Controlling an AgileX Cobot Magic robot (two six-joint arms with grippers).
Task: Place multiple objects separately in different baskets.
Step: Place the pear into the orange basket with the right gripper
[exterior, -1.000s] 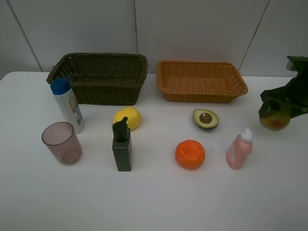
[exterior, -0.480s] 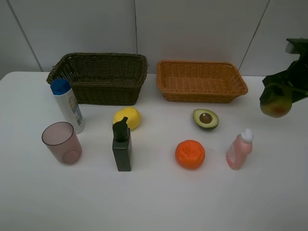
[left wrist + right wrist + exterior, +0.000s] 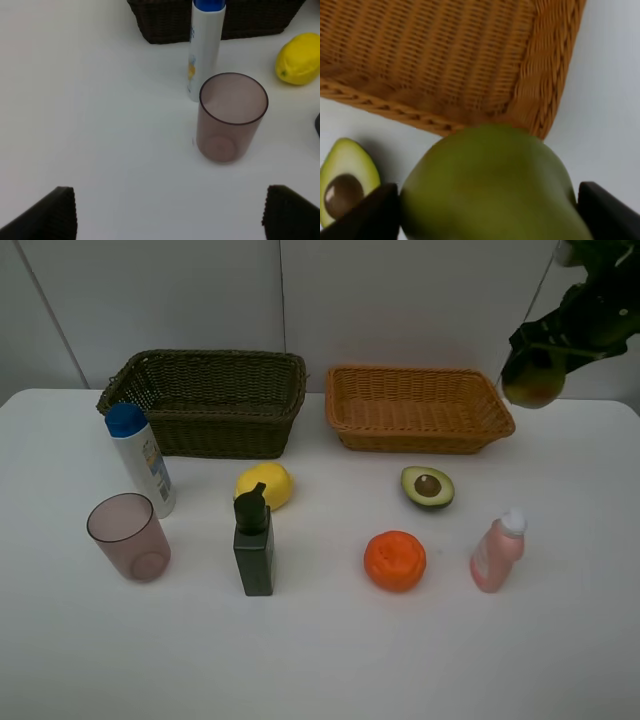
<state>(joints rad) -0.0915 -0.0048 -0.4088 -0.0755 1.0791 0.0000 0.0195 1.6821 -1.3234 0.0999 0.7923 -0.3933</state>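
While right pincer clamps pear near tan basket | left pincer apart | cup ahead

A white table met a pale grey wall along its far edge (thin seams divided the panels).

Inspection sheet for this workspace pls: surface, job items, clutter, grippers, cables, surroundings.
Surface: white table, clean.
Job's things: dark basket and orange basket at the back, nothing seen inside; lemon, orange, avocado half, pink bottle, pump bottle, blue-capped bottle and cup on the table; pear aloft by the orange basket's corner.
Clutter: nothing seen.
Grippers: left gripper open, empty, near the cup; right gripper shut on the pear.
Cables: nothing seen.
Surroundings: pale wall panels.
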